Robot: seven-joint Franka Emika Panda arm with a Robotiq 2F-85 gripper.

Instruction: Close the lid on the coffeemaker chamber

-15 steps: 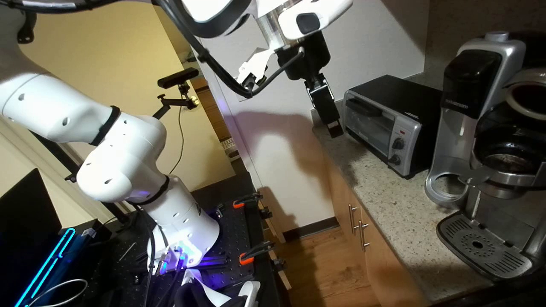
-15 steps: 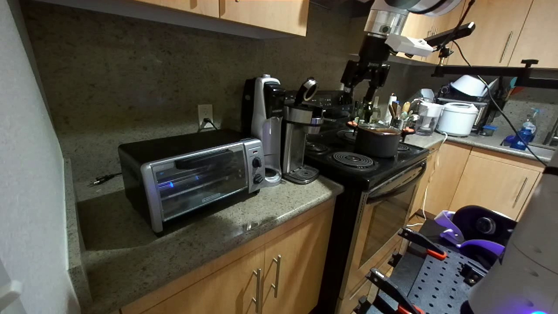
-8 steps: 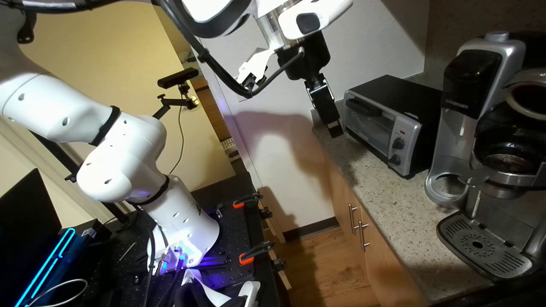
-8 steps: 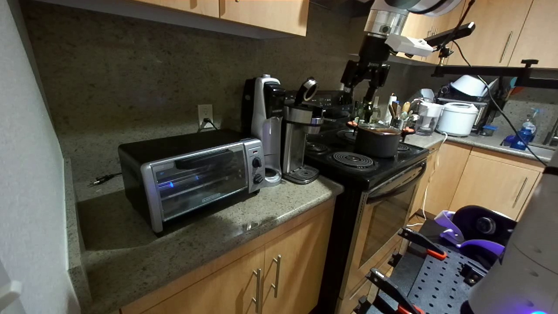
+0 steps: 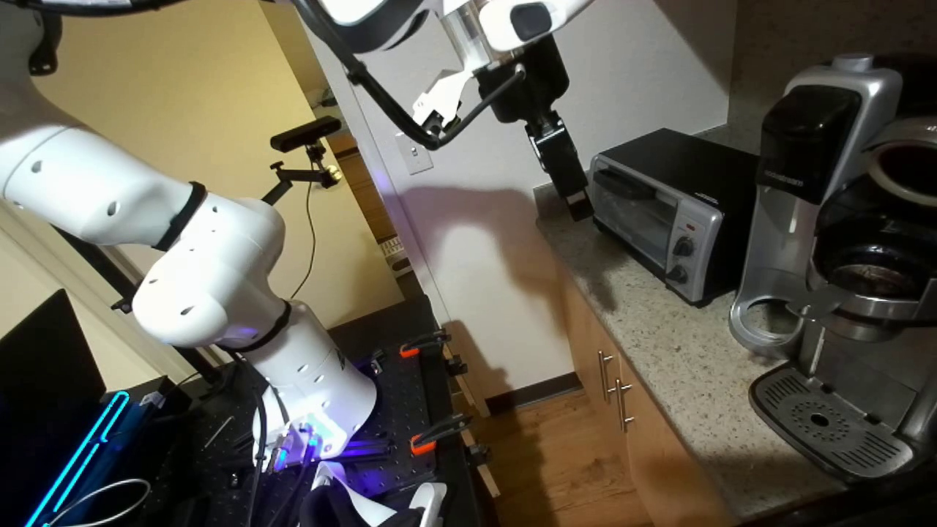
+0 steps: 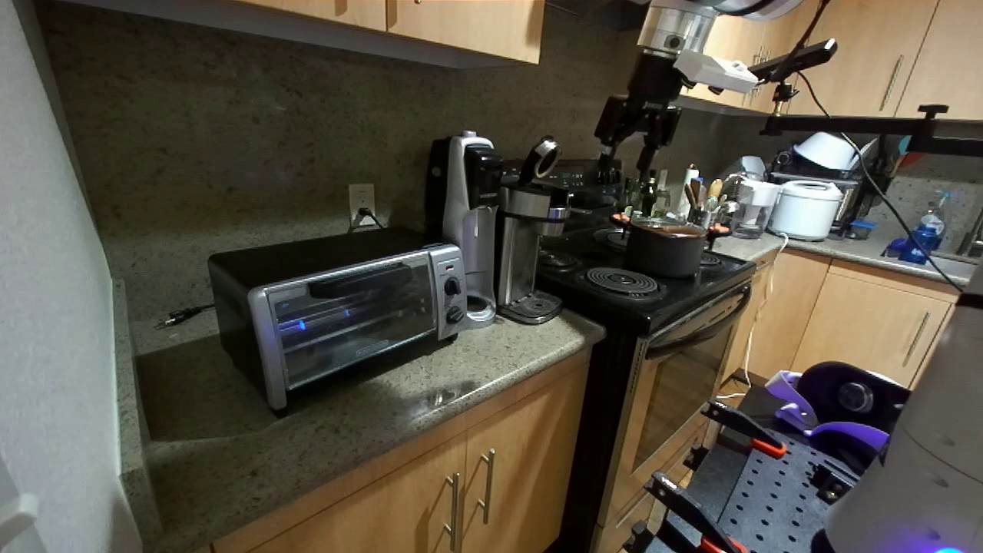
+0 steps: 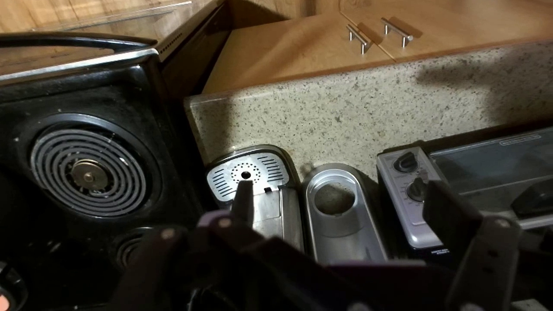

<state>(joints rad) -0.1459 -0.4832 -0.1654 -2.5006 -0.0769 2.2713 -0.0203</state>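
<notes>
The lid (image 6: 543, 158) is a rounded flap with a silver ring, raised and tilted up from the coffeemaker chamber (image 6: 527, 202) in an exterior view. In an exterior view the raised lid (image 5: 906, 162) shows at the right edge above the open, dark chamber (image 5: 875, 278). My gripper (image 6: 624, 160) is open and empty, pointing down, to the right of the lid and apart from it. It also shows side-on in an exterior view (image 5: 580, 206). In the wrist view my open fingers (image 7: 339, 194) hide the coffeemaker's top; its drip tray (image 7: 246, 172) shows beyond.
A tall silver-and-black machine (image 6: 472, 223) stands beside the coffeemaker, then a toaster oven (image 6: 345, 315). A stove (image 6: 584, 307) with a dark pot (image 6: 666, 250) is on the coffeemaker's other side, below the gripper. An upper cabinet (image 6: 468, 27) hangs above the counter.
My gripper holds still between the two earlier moments, then rises a little; in an exterior view it also shifts slightly left, toward the coffeemaker. It stays open. The lid has not moved.
</notes>
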